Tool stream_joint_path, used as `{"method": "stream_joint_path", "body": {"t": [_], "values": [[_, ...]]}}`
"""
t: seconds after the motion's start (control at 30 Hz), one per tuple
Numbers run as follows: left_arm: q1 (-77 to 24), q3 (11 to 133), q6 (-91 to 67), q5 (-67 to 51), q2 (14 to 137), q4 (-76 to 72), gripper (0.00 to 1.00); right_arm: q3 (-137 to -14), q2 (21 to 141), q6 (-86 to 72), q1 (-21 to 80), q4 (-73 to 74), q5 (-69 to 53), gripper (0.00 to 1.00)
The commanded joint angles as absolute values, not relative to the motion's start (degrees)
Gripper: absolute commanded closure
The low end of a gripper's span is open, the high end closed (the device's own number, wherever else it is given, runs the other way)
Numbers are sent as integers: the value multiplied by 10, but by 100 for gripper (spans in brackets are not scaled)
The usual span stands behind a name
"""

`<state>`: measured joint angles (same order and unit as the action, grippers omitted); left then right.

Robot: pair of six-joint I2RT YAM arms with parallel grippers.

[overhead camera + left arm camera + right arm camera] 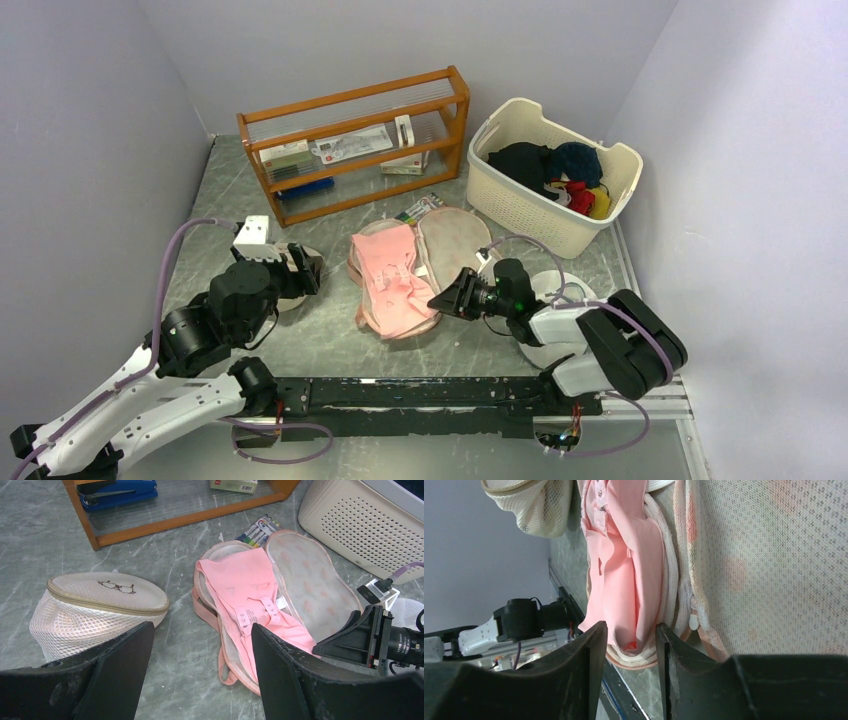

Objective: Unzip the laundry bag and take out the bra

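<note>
At the middle of the worktop (330, 345) the laundry bag (450, 240) lies unzipped and spread flat, its two pale beige lined halves facing up. The bra (395, 280) lies on the bag's left half, draped along it with its nearer end reaching the bag's near rim and its hook band showing on top. From the bag's near right side the right gripper (440, 300) reaches in low and level. In its wrist view the jaws stand partway together with a fold of the bra's near end between them, just beside the bag's piped edge and zip. Whether the fingers (594, 645) actually pinch the cloth I cannot tell. To the left of the bag, the left gripper (305, 270) hangs above a beige mesh pouch (100, 605) marked with a spectacles drawing. Its jaws are spread wide and hold nothing, and it is apart from the bag. Behind the bag's far rim lies a pack of coloured markers (420, 208), touching or just beside it. Farther back from the bag stands a wooden rack (355, 140) with a blue stapler (117, 490) on its bottom shelf. To the bag's far right stands a cream perforated basket (530, 215) holding dark and red clothes (555, 170).
</note>
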<state>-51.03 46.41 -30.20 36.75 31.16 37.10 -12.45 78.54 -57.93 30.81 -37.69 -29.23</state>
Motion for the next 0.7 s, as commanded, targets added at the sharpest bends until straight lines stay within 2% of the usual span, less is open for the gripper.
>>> {"method": "stream_joint_path", "body": {"t": [0.0, 0.13, 0.37, 0.43, 0.53, 0.67], "values": [[-506, 462, -293, 359, 314, 354, 18, -114, 809, -609, 305, -458, -313, 62], [-506, 462, -293, 359, 314, 353, 18, -111, 834, -624, 305, -493, -319, 67], [-506, 462, -293, 359, 313, 353, 18, -109, 877, -637, 306, -529, -319, 67], [-507, 463, -293, 359, 314, 353, 18, -107, 886, -645, 306, -546, -321, 73], [-506, 462, -294, 360, 315, 354, 18, -108, 886, -652, 306, -557, -331, 90], [-507, 463, -293, 359, 317, 353, 18, -114, 844, -660, 306, -528, -337, 97]]}}
